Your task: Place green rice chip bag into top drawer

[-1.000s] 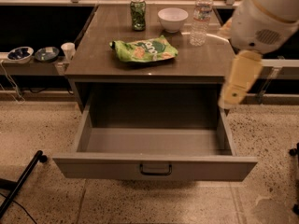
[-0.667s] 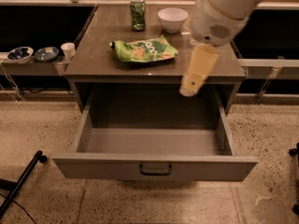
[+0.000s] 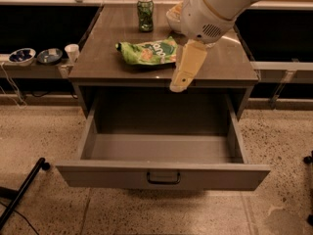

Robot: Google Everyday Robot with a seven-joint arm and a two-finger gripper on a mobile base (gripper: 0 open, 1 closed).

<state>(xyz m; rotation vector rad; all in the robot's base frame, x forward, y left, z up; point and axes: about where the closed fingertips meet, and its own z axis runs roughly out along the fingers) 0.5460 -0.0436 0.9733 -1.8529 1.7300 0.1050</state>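
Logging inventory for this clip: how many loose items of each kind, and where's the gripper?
Snack bags: 1 (green rice chip bag)
Cans: 1
Bowls: 3
Cups: 1
Bottles: 1
Total: 7
Gripper: over the tabletop front edge, above the top drawer

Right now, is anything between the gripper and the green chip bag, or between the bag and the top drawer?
Nothing visible. The gripper hangs just beside the green rice chip bag on the counter; the top drawer stands open below.

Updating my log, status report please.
Gripper at table front edge, beside green rice chip bag. Bag lying flat, ungrasped. Top drawer open. Can behind bag.
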